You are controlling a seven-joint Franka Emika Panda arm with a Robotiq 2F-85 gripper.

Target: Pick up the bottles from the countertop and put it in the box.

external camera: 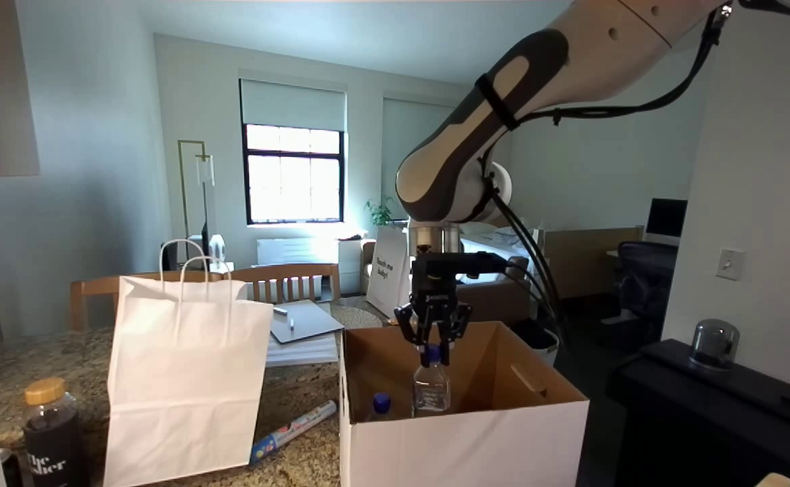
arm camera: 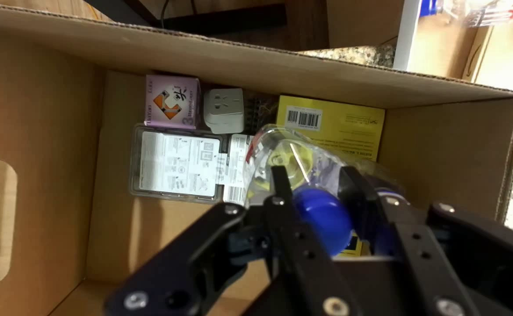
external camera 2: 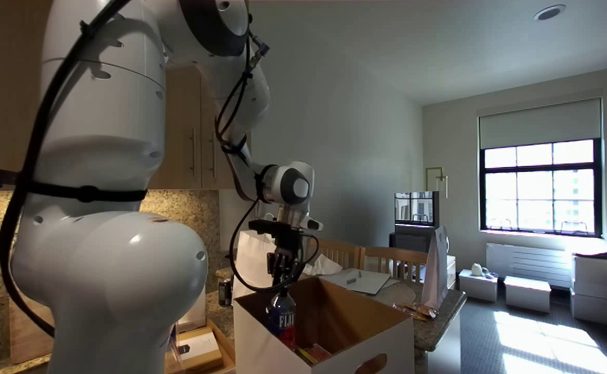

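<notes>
My gripper (external camera: 435, 353) is shut on the blue cap of a clear bottle (external camera: 431, 391). The bottle hangs upright, its lower part inside the cardboard box (external camera: 462, 446). In the wrist view the fingers (arm camera: 312, 175) lie on both sides of the cap (arm camera: 324, 221). In an exterior view a FIJI-labelled bottle (external camera 2: 282, 318) shows right under the gripper. A second blue-capped bottle (external camera: 381, 404) is in the box beside the held one, mostly hidden by the front wall. A wood-capped bottle in a dark sleeve (external camera: 53, 450) stands on the speckled countertop (external camera: 63, 358).
In the box lie a yellow packet (arm camera: 331, 127), a purple cube box (arm camera: 172, 103), a white adapter (arm camera: 224, 109) and a clear case (arm camera: 179, 164). A white paper bag (external camera: 189, 379) stands beside the box. A tube (external camera: 293, 433) and a laptop (external camera: 304, 321) lie nearby.
</notes>
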